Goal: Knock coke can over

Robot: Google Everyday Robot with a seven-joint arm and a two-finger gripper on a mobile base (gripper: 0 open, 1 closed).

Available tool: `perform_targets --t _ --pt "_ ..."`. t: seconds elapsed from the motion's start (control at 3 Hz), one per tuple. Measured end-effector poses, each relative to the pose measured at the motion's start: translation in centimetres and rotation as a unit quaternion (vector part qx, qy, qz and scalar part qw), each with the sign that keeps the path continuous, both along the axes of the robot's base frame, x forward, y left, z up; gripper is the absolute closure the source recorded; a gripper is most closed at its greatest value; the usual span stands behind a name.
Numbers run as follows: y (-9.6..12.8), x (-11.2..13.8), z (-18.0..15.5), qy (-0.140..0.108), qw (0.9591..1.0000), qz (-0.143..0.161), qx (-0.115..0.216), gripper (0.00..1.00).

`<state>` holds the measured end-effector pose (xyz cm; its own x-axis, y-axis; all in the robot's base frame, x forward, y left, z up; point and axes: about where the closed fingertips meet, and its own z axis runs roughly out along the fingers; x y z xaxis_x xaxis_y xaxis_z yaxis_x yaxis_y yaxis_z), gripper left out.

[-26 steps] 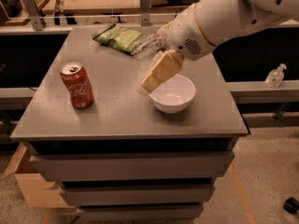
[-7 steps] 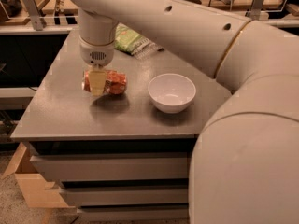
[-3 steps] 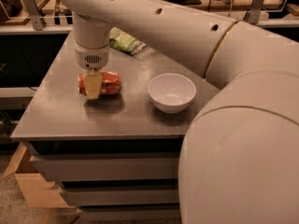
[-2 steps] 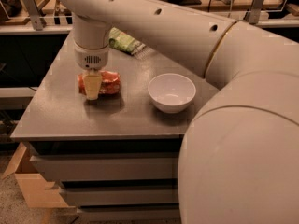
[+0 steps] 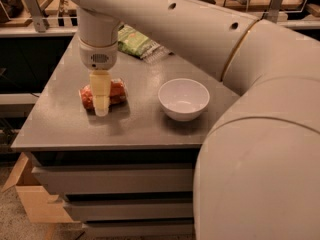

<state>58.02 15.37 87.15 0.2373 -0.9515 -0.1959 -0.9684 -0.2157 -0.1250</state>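
Note:
The red coke can [image 5: 116,92] lies on its side on the grey table [image 5: 65,129], left of centre. My gripper [image 5: 100,104] hangs straight down from the white arm, right in front of the can and covering its middle. The pale yellow fingers [image 5: 100,86] overlap the can, and I cannot tell whether they touch it.
A white bowl [image 5: 183,99] stands to the right of the can. A green snack bag [image 5: 136,41] lies at the back of the table. My large white arm fills the right and top of the view. A cardboard box [image 5: 35,199] sits on the floor at lower left.
The can stood upright at first and now lies on its side. In the last second the gripper has moved, but the can has barely moved.

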Motion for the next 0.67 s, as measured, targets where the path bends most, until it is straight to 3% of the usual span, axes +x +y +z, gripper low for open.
perform_targets --t 0.33,0.67 --pt "-2.7 -0.2 3.1 -0.015 0.9995 -0.022 -0.017 0.00" --pt "-6.8 -0.6 6.1 -0.034 0.9979 -0.053 -0.019 0.00"
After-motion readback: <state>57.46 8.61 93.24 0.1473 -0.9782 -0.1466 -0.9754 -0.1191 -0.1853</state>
